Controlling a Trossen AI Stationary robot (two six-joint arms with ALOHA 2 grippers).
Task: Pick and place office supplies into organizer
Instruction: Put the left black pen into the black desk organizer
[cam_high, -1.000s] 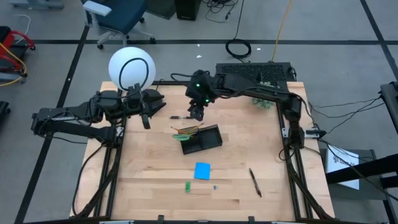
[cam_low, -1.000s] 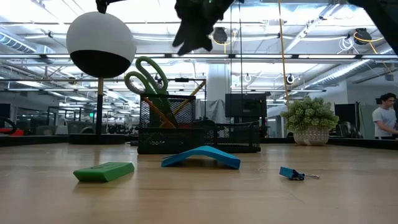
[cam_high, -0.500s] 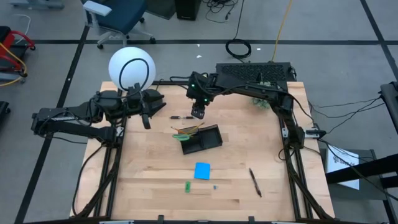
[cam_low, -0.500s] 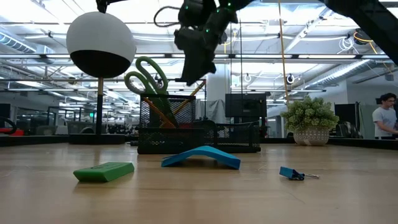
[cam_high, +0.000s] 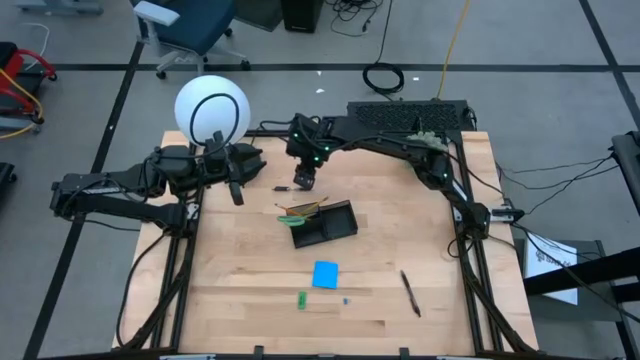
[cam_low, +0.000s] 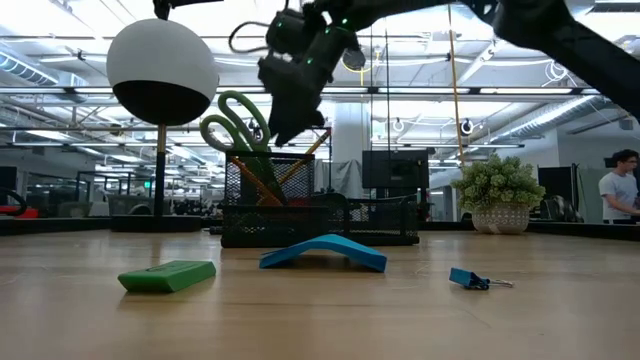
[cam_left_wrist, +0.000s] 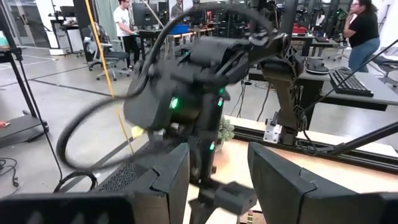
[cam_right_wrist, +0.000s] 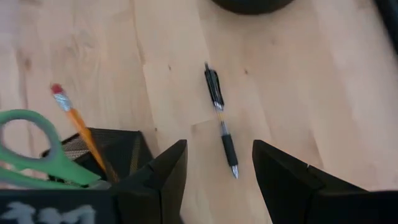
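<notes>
So the right gripper (cam_high: 305, 183) is hanging over the far part of the light wooden bench (cam_high: 240, 290), fingers spread apart with nothing between them. Through its wrist camera you can see a black pen with a silver tip (cam_right_wrist: 221, 122) lying flat on the wood right in the gap between the fingers, not touched.

The black mesh desk organizer (cam_high: 325, 224) sits around the middle of the bench, a bit toward the far edge. Green-handled scissors (cam_low: 236, 122) stand upright in its taller cup, along with an orange pencil with a red eraser (cam_right_wrist: 78, 126). The pen lies just beyond the organizer on the far side.

Nearer the front edge there's a blue square note pad (cam_high: 325, 274), bowed up in the middle in the low view. A small flat green piece (cam_high: 301, 299) lies just in front of it, and a tiny blue binder clip (cam_low: 470, 279) nearby. A second black pen (cam_high: 410, 293) lies toward the front right corner.

The left gripper (cam_high: 236, 192) is parked at the far left edge, next to the white globe lamp (cam_high: 211, 109), jaws apart and empty. A fuzzy green plant ball (cam_low: 497, 185) sits at the far right side.
</notes>
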